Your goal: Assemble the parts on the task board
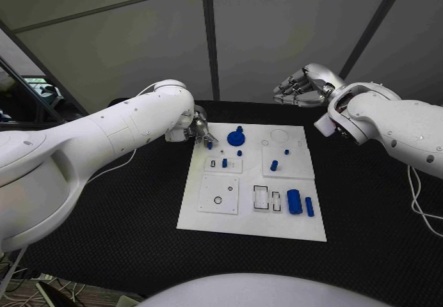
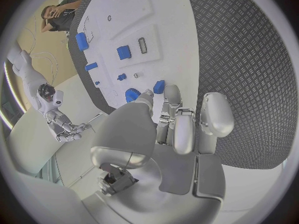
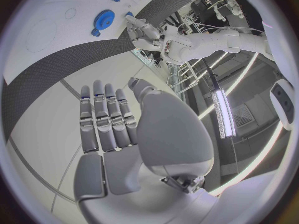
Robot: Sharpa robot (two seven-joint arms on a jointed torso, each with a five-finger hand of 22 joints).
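Your task board (image 1: 251, 227) sits flat in the middle of the black table (image 1: 120, 236), with the blue parts scattered over it: a gear (image 1: 236, 137) at the far end, a few small pegs (image 1: 273, 165) around the middle, and a fat cylinder (image 1: 294, 201) with a slimmer bar (image 1: 309, 206) just beside it toward the near right.

Your left hand (image 1: 196, 132) is down at the board's far left corner, right next to the gear. In the head view its fingertips come down on a small blue piece (image 1: 209, 145) at that corner. The left wrist view gets you closer: the fingers (image 2: 186, 129) lie close together reaching toward the board, with that small blue piece (image 2: 159, 86) and the gear (image 2: 132, 94) just past the tips. Whether it's actually pinching the piece or only touching it, you can't tell from either view.

Your right hand (image 1: 301, 86) is up past the far edge of the board, well apart from every part. The right wrist view shows what the head view doesn't: its fingers (image 3: 106, 114) are straight, side by side, palm bare, holding nothing. That view also catches the gear (image 3: 104, 19) and the left hand (image 3: 143, 30) from the far side.

Nothing stands between either hand and the board.
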